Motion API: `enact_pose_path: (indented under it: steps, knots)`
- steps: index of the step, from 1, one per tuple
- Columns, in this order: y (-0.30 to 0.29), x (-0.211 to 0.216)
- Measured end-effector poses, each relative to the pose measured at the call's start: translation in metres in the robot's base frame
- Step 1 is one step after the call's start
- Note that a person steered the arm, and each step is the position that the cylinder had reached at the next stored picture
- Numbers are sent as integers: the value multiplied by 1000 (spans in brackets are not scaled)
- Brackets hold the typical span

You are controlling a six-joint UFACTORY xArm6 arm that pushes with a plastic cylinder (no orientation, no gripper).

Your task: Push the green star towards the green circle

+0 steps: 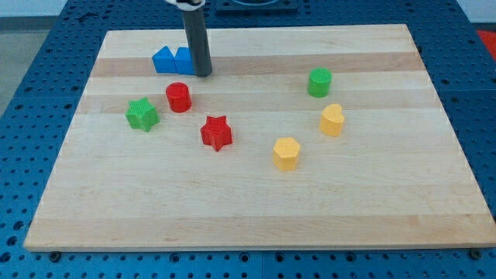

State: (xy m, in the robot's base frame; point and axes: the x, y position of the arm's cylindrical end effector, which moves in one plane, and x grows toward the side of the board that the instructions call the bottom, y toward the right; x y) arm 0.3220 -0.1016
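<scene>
- The green star (142,114) sat at the worktop's (232,217) left, spiky and low, beside the red cylinder (178,97).
- The green circle (318,81) stood well apart, toward the frame's right.
- My tip (203,74) rested above-right of the star, touching the blue blocks (172,60); there are no fingers, only a rod.

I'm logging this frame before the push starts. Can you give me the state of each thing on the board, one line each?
my tip: down on the board, against the blue block's right side
blue block: untouched otherwise, near the view's top
green star: flat, left, far from tip
green circle: upright, right
red circle: beside the star
red star: flat
yellow blocks: upright
</scene>
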Motion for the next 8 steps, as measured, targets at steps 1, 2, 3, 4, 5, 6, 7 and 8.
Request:
enact_pose_path:
  steps: [1,2,3,4,5,6,7,8]
  knots:
    - [-32,2]
    - [-77,7]
    - [-114,27]
    - [-129,63]
    - [-118,94]
    - [-94,97]
    - [-52,97]
    - [-33,98]
